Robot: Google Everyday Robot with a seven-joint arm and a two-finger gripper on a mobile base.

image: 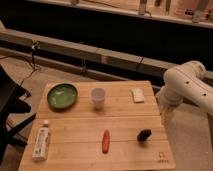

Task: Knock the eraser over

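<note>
A: Gripper [167, 118]: just off the right edge of the bench [75, 127], midway along; open or closed, cannot tell.
B: Eraser [144, 134]?
A: Near the front right corner, apart from the red-orange stick [105, 141].
B: Best approached low from the right edge, pushing sideways near its top, stopping short of the stick.

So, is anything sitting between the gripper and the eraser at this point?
Nothing visible does. The gripper hangs by the table edge, close to the eraser, only bare wood between them. The pale flat rectangle lies farther back; the red-orange stick lies on the eraser's other side.
</note>
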